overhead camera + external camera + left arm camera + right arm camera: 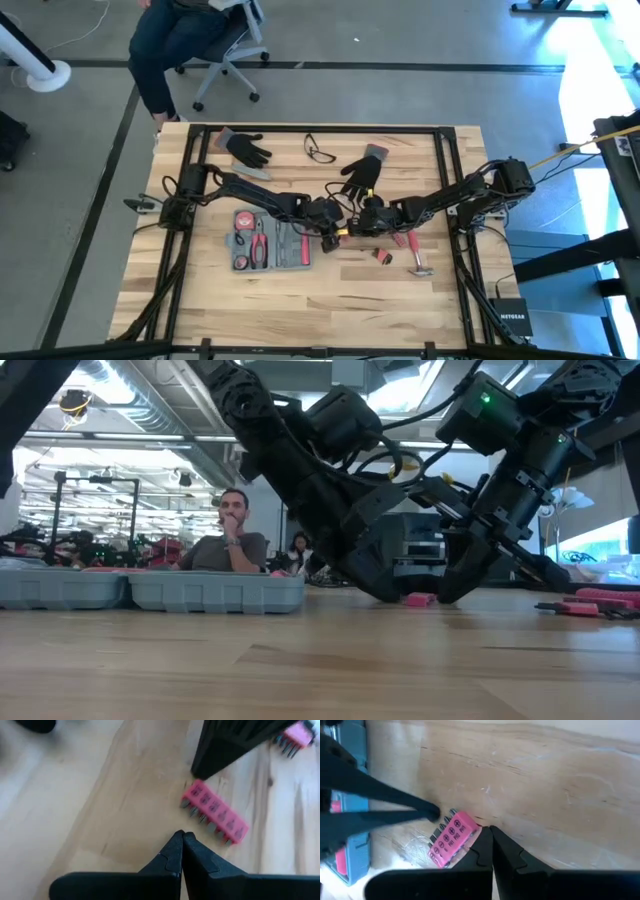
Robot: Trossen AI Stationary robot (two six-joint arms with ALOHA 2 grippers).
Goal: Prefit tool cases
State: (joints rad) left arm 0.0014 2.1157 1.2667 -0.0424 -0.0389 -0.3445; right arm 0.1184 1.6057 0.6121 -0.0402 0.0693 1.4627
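Open tool case lies on the worktop, partly filled. Left hand and right hand, both closed and empty, meet beside a pink bit holder; it, probably a second holder, and a hammer remain unfitted.

You have one overhead camera looking straight down on the whole table, one level at tabletop height facing the room, and two close wrist cameras, both sharing the pink bit holder.
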